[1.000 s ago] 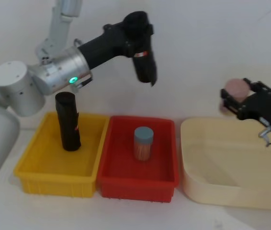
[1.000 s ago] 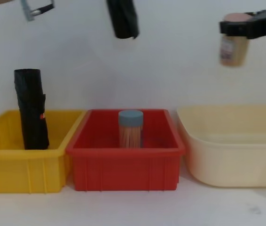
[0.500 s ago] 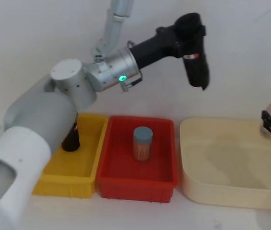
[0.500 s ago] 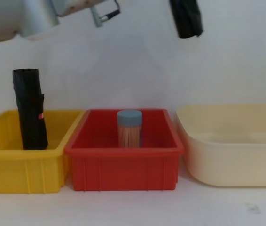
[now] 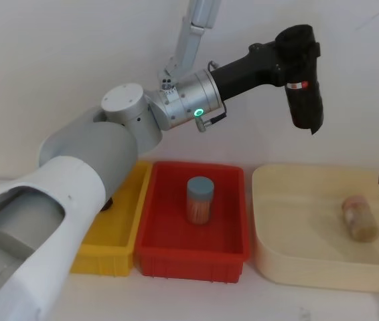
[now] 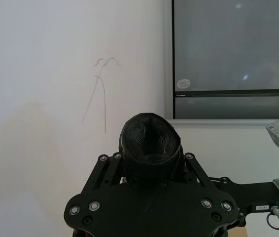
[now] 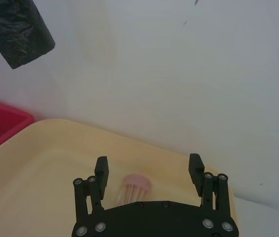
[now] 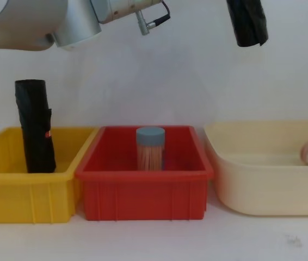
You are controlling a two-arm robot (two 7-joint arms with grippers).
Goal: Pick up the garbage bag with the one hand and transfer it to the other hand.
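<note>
Left gripper (image 5: 295,59): I see it clenched on the upper end of the tall black crinkly garbage bag roll (image 5: 305,100). Its arm, the one with the green ring light, is stretched high and across to the right.
Garbage bag roll: held up in the air, hanging nearly upright, with its red-and-white label band just under the grip. It is well above the cream plastic tub (image 5: 260,227) (touching nothing but the gripper).
Right gripper (image 7: 148,172): fingers spread apart with nothing between them, low over the tub's right side and well below the roll.
Cream tub: a pink-lidded jar (image 5: 360,218) lies on its side inside.
Red plastic bin (image 8: 143,190): middle of the row on the white worktop (image 8: 143,239), with a blue-lidded jar of sticks (image 8: 150,148) upright in it.
Yellow plastic bin (image 8: 12,196): leftmost, just beside the red bin. A second black roll (image 8: 34,126) stands in it, leaning a little.
</note>
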